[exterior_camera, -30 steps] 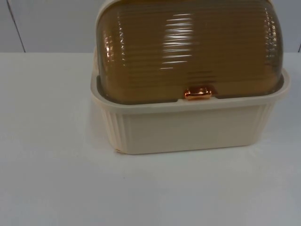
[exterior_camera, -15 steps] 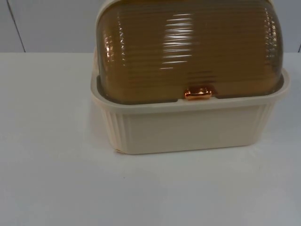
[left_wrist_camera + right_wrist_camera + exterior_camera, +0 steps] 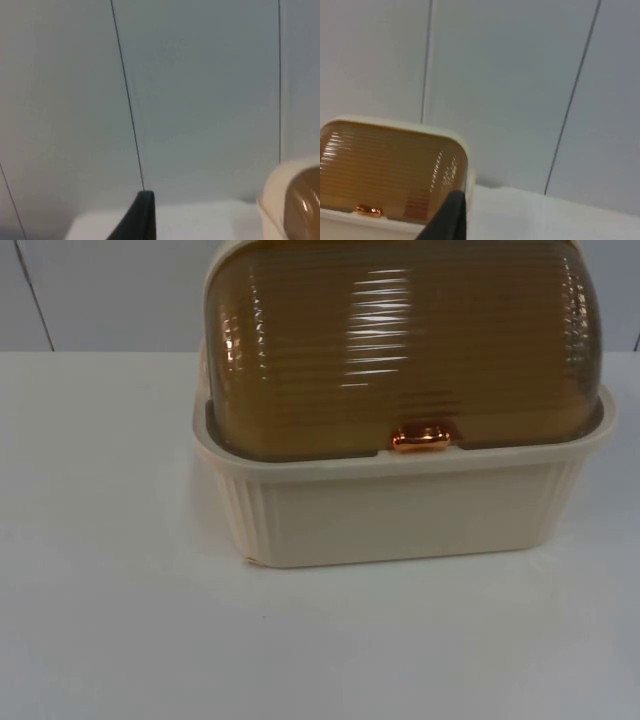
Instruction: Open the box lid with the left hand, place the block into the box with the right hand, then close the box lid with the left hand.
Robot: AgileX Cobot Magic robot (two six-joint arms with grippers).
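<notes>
White table (image 3: pixel 120 640) lies bare along the near edge and to the left of the box (image 3: pixel 400 510), which stands right of centre with its far side toward the wall (image 3: pixel 100 290). Its ribbed amber lid (image 3: pixel 400 340) is down, the handle (image 3: pixel 421 437) at the near rim. One fingertip of the left gripper (image 3: pixel 140 220) and of the right gripper (image 3: pixel 451 217) shows, raised toward the wall; whether either is clenched or released I cannot tell.

Box (image 3: pixel 400 510) w/ shut amber lid (image 3: pixel 400 340) blocks mid-rear of surface (image 3: pixel 100 590); bare surface left, right & in front. Partition wall (image 3: pixel 100 290) right behind.
</notes>
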